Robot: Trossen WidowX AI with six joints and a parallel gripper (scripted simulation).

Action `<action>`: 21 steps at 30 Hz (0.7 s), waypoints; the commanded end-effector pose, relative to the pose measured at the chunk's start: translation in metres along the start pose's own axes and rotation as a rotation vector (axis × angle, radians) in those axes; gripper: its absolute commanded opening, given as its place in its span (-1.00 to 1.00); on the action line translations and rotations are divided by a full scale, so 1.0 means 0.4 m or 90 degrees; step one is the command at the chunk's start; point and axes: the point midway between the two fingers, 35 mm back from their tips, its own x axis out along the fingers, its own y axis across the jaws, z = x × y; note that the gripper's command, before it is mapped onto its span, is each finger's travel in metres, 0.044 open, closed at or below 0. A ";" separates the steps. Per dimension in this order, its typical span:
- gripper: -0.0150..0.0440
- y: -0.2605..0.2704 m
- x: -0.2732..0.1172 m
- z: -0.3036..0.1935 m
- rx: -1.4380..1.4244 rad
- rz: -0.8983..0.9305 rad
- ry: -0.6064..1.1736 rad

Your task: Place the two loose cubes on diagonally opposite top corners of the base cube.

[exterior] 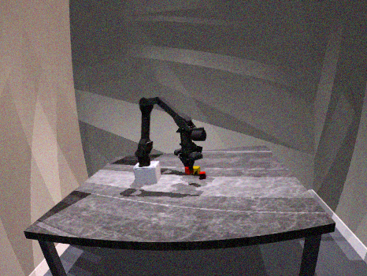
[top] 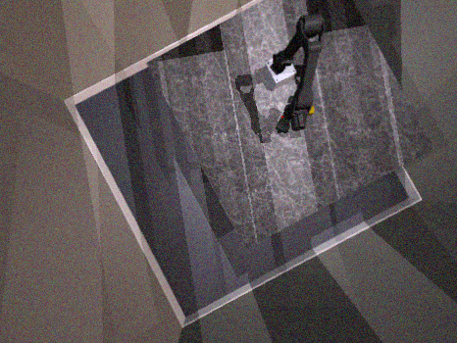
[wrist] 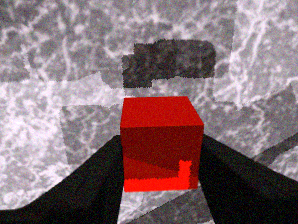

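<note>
My gripper (top: 282,118) (exterior: 188,169) (wrist: 158,142) is shut on a red cube (top: 281,117) (exterior: 187,170) (wrist: 156,112). The cube sits between both fingers in the wrist view, its top face looking level, and is held above the table. The other loose red cube (exterior: 202,173) stands on the table, to the right of the held cube in the exterior view; the arm hides it in the top view. The yellow base cube (top: 311,110) (exterior: 196,169) is partly hidden by the arm in the top view. In the exterior view it appears between the two red cubes.
The arm rises from a white block (top: 283,75) (exterior: 148,174) on the grey marbled table (top: 289,196) (exterior: 177,221). The forearm hangs over the area beside the yellow cube in the top view. Dark shadows of the arm fall across the table.
</note>
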 end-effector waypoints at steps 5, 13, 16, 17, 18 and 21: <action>-0.14 0.005 -0.065 -0.002 0.000 -0.002 -0.004; -0.14 0.015 -0.090 0.006 0.004 -0.002 -0.004; -0.14 0.028 -0.085 0.027 0.012 -0.002 -0.004; -0.14 0.033 -0.083 0.033 0.015 -0.002 -0.005; -0.14 0.037 -0.082 0.040 0.017 -0.002 -0.005; -0.14 0.052 -0.077 0.060 0.025 -0.002 -0.005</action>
